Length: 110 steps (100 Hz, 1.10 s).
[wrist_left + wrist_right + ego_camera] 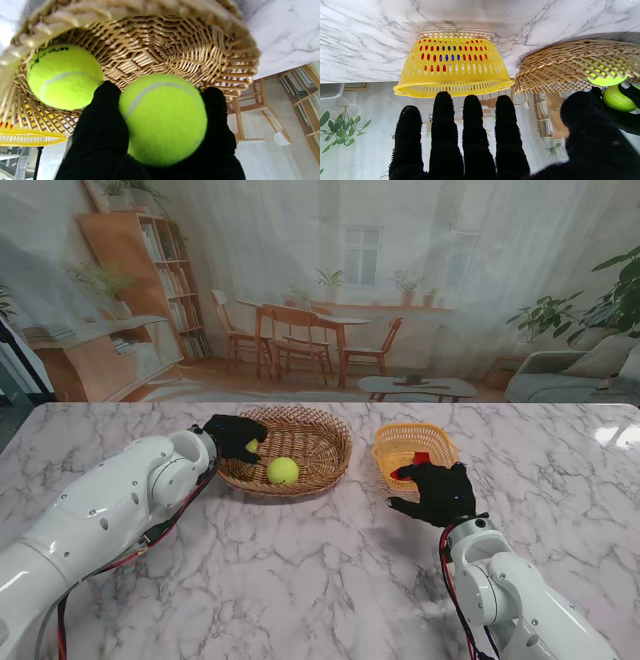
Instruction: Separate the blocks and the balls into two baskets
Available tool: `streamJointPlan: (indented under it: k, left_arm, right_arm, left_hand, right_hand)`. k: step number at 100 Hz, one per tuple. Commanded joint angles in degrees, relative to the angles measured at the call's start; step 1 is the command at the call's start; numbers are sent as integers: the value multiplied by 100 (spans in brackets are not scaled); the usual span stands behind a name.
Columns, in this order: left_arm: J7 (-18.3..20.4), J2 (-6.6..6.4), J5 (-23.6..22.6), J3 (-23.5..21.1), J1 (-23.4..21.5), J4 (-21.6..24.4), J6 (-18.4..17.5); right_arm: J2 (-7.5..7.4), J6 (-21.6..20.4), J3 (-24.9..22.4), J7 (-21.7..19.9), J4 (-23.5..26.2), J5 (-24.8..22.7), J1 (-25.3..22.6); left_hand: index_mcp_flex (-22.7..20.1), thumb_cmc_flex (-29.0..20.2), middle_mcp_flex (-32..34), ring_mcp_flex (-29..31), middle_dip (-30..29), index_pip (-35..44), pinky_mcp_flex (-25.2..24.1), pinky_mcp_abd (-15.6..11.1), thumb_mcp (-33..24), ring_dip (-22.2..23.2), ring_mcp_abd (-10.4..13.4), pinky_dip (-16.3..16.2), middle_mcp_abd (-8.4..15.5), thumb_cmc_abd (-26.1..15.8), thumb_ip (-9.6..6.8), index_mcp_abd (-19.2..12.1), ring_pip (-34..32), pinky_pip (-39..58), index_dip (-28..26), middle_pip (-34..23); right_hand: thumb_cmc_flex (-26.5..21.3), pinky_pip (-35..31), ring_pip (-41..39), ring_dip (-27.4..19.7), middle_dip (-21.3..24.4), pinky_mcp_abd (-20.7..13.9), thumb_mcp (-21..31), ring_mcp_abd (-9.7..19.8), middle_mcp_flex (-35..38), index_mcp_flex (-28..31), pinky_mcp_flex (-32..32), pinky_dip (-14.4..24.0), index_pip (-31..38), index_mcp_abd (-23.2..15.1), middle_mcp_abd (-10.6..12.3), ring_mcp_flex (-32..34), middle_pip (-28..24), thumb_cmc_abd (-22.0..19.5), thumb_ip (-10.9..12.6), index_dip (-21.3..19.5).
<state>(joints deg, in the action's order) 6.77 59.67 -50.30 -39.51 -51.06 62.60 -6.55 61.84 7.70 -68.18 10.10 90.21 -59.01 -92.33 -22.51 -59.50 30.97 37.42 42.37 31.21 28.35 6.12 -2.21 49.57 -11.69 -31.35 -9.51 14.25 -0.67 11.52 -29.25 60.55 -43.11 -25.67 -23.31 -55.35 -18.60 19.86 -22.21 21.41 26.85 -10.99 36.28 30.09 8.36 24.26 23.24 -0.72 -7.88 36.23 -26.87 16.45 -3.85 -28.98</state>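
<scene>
My left hand [234, 436] hangs over the left rim of the wicker basket [325, 430], shut on a yellow-green tennis ball [162, 120]. A second tennis ball [283, 471] lies inside that basket [175, 50], also seen as ball [63, 76]. My right hand [440, 492] is open, fingers [445, 130] spread, just on the near side of the yellow plastic basket [390, 448]. A red block [421, 457] shows in it; red and blue show through the holes of that basket [452, 82].
The two baskets stand side by side at mid table, wicker on the left, yellow on the right. White marble table [330, 580] stretches nearer to me. A printed room backdrop stands behind the far edge.
</scene>
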Motion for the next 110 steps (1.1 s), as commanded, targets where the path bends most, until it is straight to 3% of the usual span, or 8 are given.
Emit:
streamJointPlan:
  k: [1, 10, 16, 28, 37, 66, 84, 110]
  left_arm:
    - [53, 129, -12, 40, 107, -24, 44]
    - [-7, 180, 104, 238, 238, -162, 117]
    - [-52, 203, 141, 337, 304, -236, 134]
    - [-34, 216, 217, 461, 397, -344, 84]
    - [-34, 230, 266, 567, 477, -457, 86]
    - [-84, 254, 378, 638, 586, -706, 98]
    - [-249, 155, 2, 11, 215, -294, -178]
    - [-411, 40, -571, -1277, -647, 789, -741]
  right_arm:
    - [14, 19, -9, 6, 10, 3, -36]
    - [16, 5, -21, 24, 8, 4, -43]
    - [16, -1, -25, 29, 6, 6, -45]
    - [16, -3, -24, 27, 0, 10, -42]
    - [15, -6, -18, 26, -7, 9, -35]
    - [17, 19, -31, 47, -3, -2, -47]
    - [19, 17, -50, 63, 3, -7, -60]
    - [19, -17, -82, 88, 16, -17, -82]
  left_hand:
    - [164, -824, -133, 373, -259, 57, -45, -343, -410, -42, 360, -206, 34, -358, -147, -25, -242, 205, -7, -57]
    - [179, -709, -318, 204, -756, -231, -186, -316, -357, -169, 292, -185, -1, -491, -161, 14, -115, 78, 263, 36]
    - [112, -531, -437, 18, -1124, -763, -363, -248, -216, -386, 215, -139, -71, -712, -172, 66, 95, -117, 850, 277]
    - [132, 42, -924, -741, -2303, -1610, -1214, 156, 217, -1692, -60, 416, -230, -832, -92, 16, 1161, -1216, 1689, 1339]
    - [338, 483, -1334, -1249, -2681, -2041, -1647, 294, 274, -2197, -187, 641, -275, -831, -7, 9, 1519, -1547, 1876, 1747]
    - [877, 1124, -2047, -1847, -3208, -2711, -2134, 377, 312, -2689, -248, 777, -335, -582, 54, 42, 1738, -1904, 2156, 2338]
    - [687, 1159, -1642, -1751, -3065, -2634, -2277, 594, 284, -2673, -142, 731, -234, -856, 59, -3, 1672, -1994, 2123, 2147]
    - [328, 1219, -1255, -1709, -2862, -2467, -2312, 717, 331, -2632, -135, 560, -195, -1246, 78, -31, 1737, -2057, 1996, 2072]
  right_hand:
    - [-60, 107, 243, 8, -5, 131, -130, 3, -174, -113, -123, 30, -49, 80, -98, -183, -10, -167, 121, -111]
    - [-58, 108, 244, 8, -5, 131, -131, 6, -178, -116, -122, 30, -51, 76, -104, -186, -10, -171, 122, -110]
    - [-59, 113, 245, 8, -6, 135, -132, 5, -177, -115, -127, 29, -51, 76, -93, -188, -10, -168, 122, -110]
    - [-64, 115, 245, 8, -6, 135, -133, 6, -179, -116, -127, 29, -51, 76, -94, -188, -9, -170, 122, -110]
    - [-61, 125, 247, 7, -6, 131, -136, 8, -178, -111, -143, 26, -49, 73, -93, -190, -10, -166, 122, -111]
    - [-53, 239, 252, 9, -6, 171, -137, 13, -166, -117, -219, -27, -49, 67, -75, -179, -5, -163, 122, -111]
    - [-52, 251, 256, 10, -6, 174, -138, 14, -166, -105, -219, -33, -44, 66, -85, -185, -1, -166, 123, -112]
    - [-55, 248, 259, 11, -6, 171, -145, 15, -166, -104, -209, -32, -47, 61, -99, -190, 4, -167, 123, -110]
